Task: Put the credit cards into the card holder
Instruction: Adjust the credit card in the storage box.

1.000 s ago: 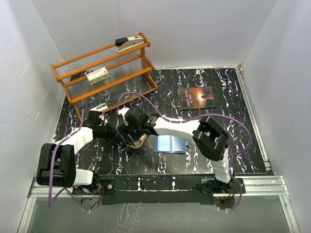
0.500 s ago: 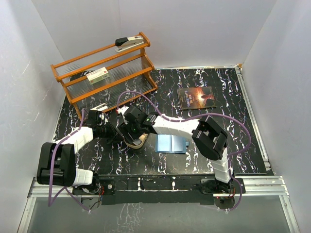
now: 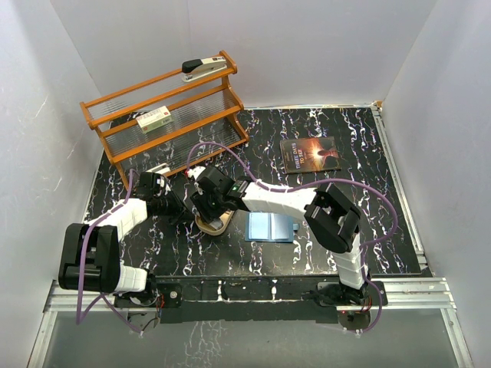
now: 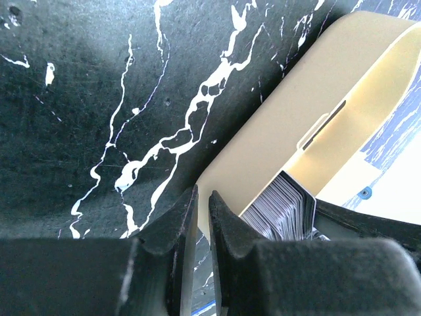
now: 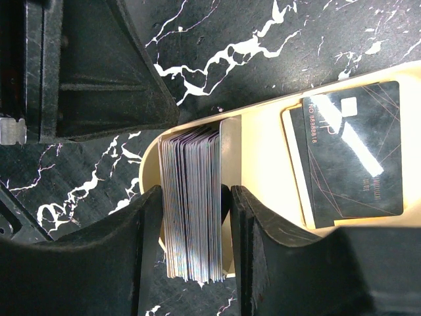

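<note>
Stack of credit cards (image 5: 191, 230) upright in the wooden tray (image 5: 263, 171), both grippers at it.
At the tray's left end the left gripper (image 4: 202, 197) has its jaws nearly together, only a thin slit between them; whether they pinch the rim I cannot tell. The right gripper (image 5: 193, 191) straddles the stack, one finger close on each side, but a firm grip I cannot confirm. A black card (image 5: 352, 151) lies flat inside the tray. Just right of the tray rests the blue card holder (image 3: 271, 228). Far behind the tray, to the right, lies a dark book (image 3: 310, 155); behind to the left stands an orange shelf rack (image 3: 196, 115).
</note>
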`<move>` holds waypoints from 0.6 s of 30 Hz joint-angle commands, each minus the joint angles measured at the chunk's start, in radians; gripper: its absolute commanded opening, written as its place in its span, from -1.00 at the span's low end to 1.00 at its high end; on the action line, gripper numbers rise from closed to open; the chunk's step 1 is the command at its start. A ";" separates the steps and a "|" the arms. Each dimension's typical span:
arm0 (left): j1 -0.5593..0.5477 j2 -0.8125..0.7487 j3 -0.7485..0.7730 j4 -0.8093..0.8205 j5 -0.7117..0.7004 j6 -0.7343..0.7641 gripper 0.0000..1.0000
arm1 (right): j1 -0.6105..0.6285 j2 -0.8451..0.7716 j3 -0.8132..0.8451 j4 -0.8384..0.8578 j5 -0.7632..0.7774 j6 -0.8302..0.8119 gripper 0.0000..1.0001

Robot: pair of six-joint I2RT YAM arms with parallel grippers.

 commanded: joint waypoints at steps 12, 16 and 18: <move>0.001 -0.004 0.034 -0.005 0.033 0.003 -0.78 | -0.001 -0.094 -0.024 0.127 -0.088 0.065 -0.02; 0.001 -0.003 0.027 -0.001 0.031 0.005 -0.78 | -0.004 -0.099 -0.042 0.141 -0.102 0.075 -0.16; 0.001 -0.003 0.023 0.002 0.031 0.003 -0.78 | -0.004 -0.097 -0.045 0.143 -0.102 0.079 -0.21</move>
